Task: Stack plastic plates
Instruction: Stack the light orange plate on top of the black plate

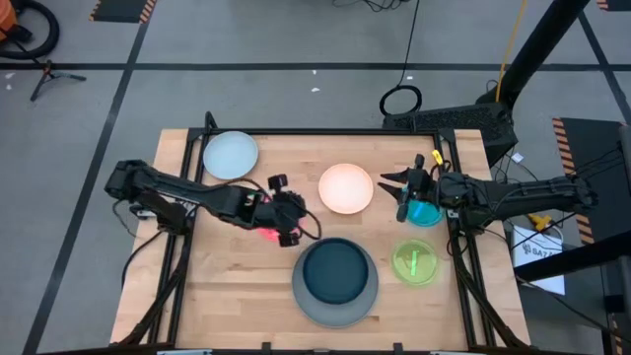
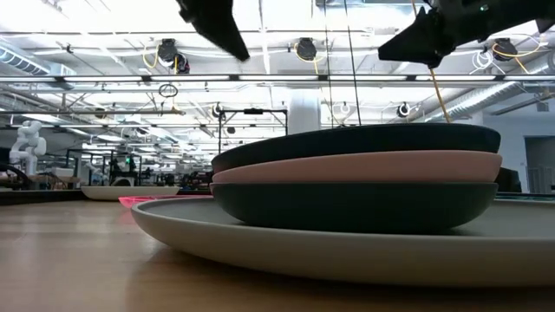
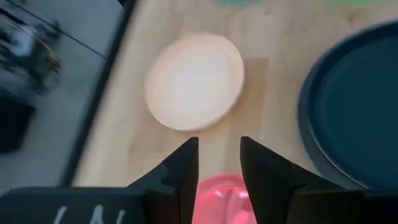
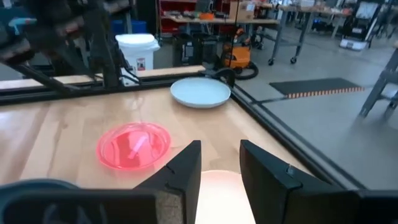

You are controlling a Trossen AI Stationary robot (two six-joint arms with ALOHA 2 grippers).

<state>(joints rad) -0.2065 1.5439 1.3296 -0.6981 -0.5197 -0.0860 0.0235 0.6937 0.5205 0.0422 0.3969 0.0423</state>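
Observation:
A stack of plates (image 1: 335, 271) sits near the table's near edge. A large grey plate (image 2: 286, 251) is at the bottom, with a dark one, a pink one (image 2: 347, 166) and a dark teal one on top. The translucent magenta plate (image 1: 267, 235) lies flat on the table, with my left gripper (image 1: 289, 221) open above it. It shows between that gripper's fingers (image 3: 219, 149) as the magenta plate (image 3: 221, 199). My right gripper (image 1: 396, 187) is open over the gap between the cream plate (image 1: 346, 187) and the teal plate (image 1: 425, 213). Its own view (image 4: 219, 149) looks over the cream plate (image 4: 217, 199).
A pale blue plate (image 1: 230, 155) lies at the far left corner. A green plate (image 1: 415, 262) lies near the right edge, right of the stack. Black rails frame the table. Bare wood shows on the near left side. Both grippers hang well above the tabletop in the low view.

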